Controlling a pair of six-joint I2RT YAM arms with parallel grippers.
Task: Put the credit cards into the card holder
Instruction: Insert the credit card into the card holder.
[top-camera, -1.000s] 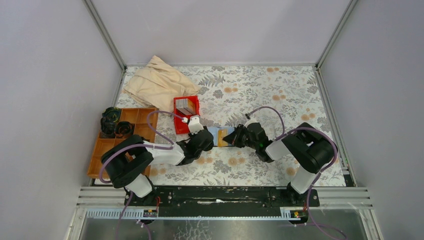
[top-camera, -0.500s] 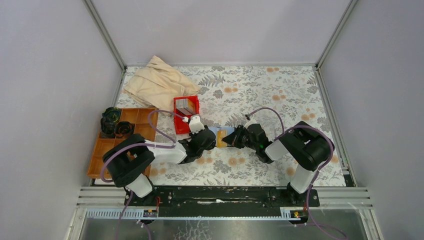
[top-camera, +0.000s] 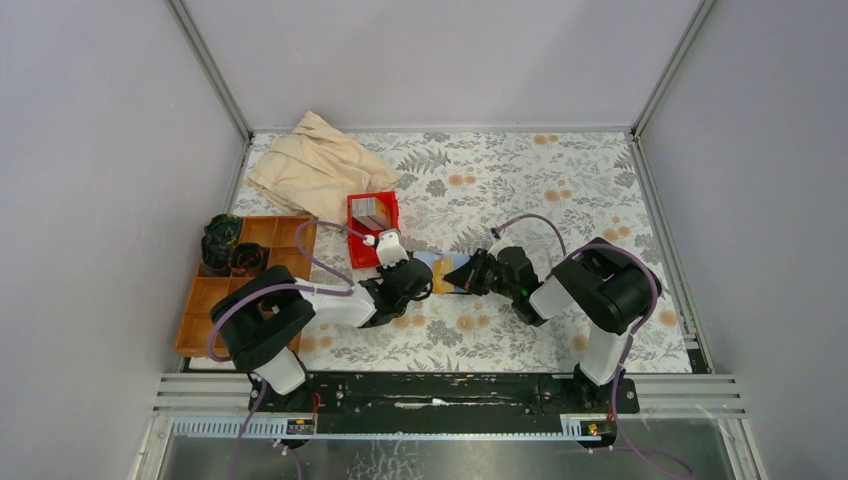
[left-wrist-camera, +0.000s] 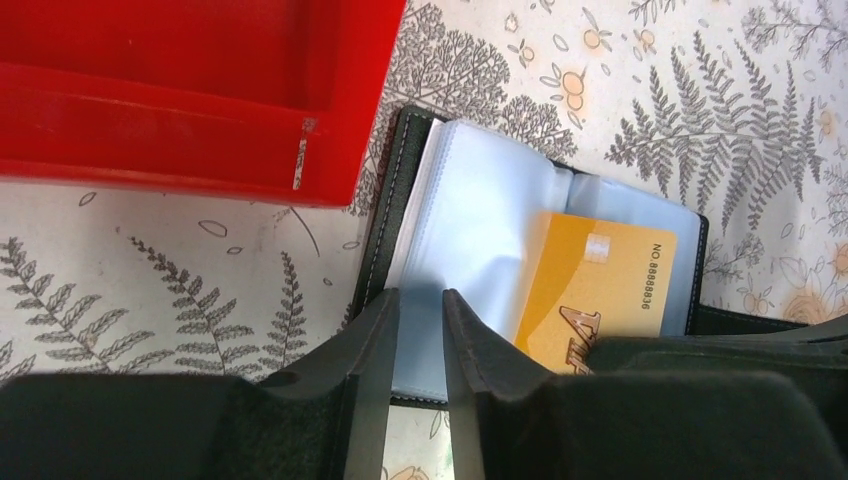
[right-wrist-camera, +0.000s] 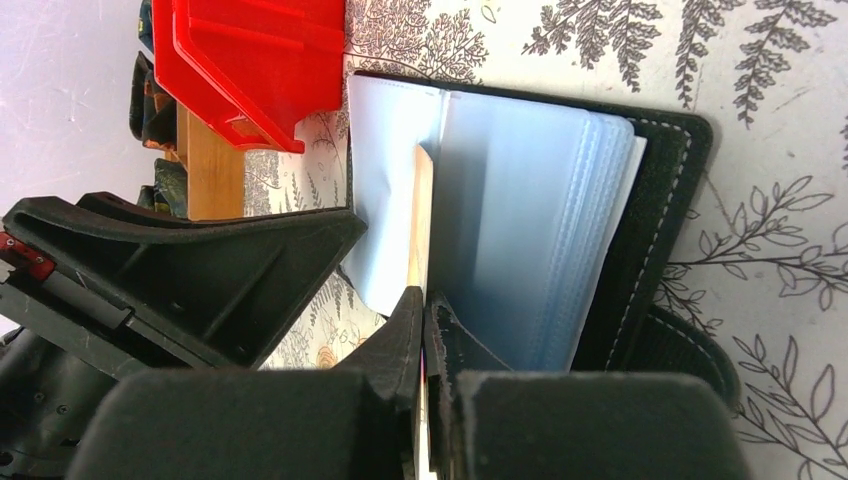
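Your two claws meet at mid-table over the open card holder (top-camera: 447, 272), which lies flat on the floral table (top-camera: 520, 180) between them. Your right gripper (right-wrist-camera: 422, 300) has its jaws pressed together on the near end of a gold credit card (left-wrist-camera: 600, 285), seen edge-on from that wrist. Ahead of the tips, the card runs in among the holder's clear sleeves (right-wrist-camera: 520, 200), and the black cover shows beyond them on the claw's right.

From your left wrist camera the same card shows its face, its left part hazed by a sleeve, off to the right of your left gripper (left-wrist-camera: 420, 300). That claw's jaws stand narrowly apart, tips over the sleeve page at the holder's near edge. You can make out nothing clamped between them.

The red bin (left-wrist-camera: 200, 90) sits ahead and to the left of the left claw, just beside the holder's corner. From above, it holds a small stack of cards (top-camera: 372, 212). In the overhead view the brown tray (top-camera: 245, 285) lies well to the left of that claw, and a crumpled beige cloth (top-camera: 315, 165) lies beyond the bin.
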